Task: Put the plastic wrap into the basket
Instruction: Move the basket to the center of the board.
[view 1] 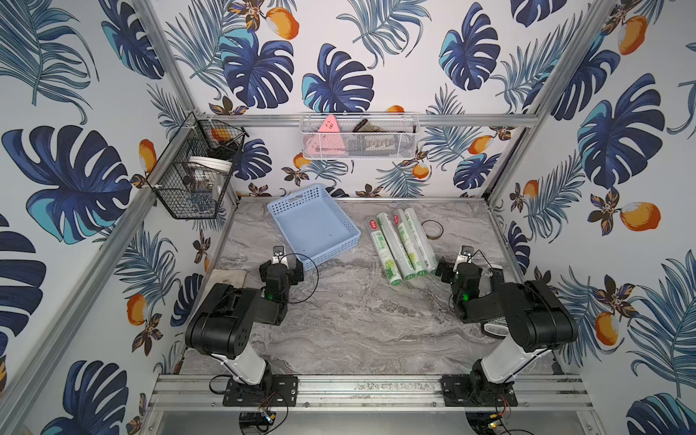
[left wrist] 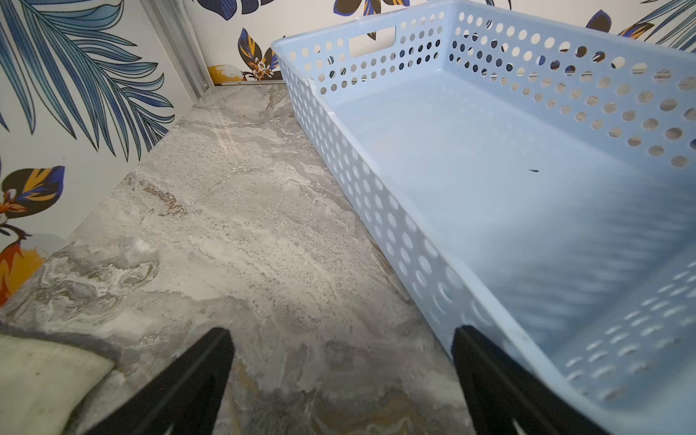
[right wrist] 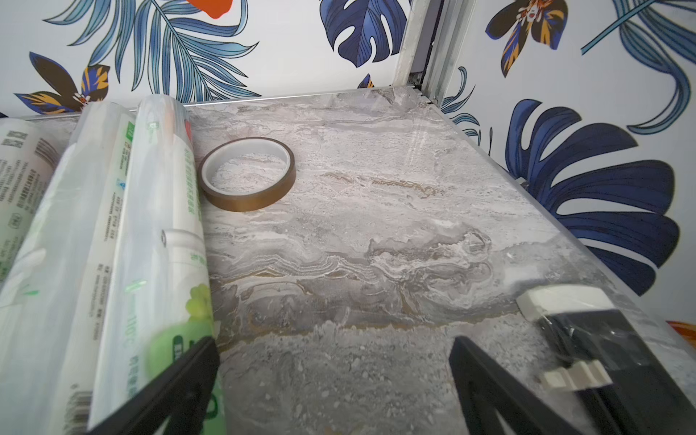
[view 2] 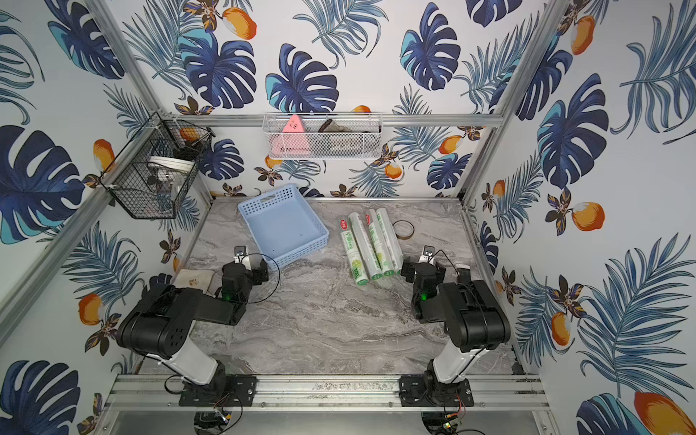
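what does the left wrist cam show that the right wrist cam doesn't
Only the left wrist view: the empty light-blue perforated plastic basket and a beige cloth. Only the right wrist view: long whitish plastic wrap rolls with green print, a brown tape ring, a black-and-white device. Both: grey marbled tabletop, leaf-print wall, and open black jaws holding nothing, on the left gripper and the right gripper.

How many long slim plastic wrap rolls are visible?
4 rolls, side by side on the marble table between light-blue perforated basket and brown tape ring; none looks hidden.
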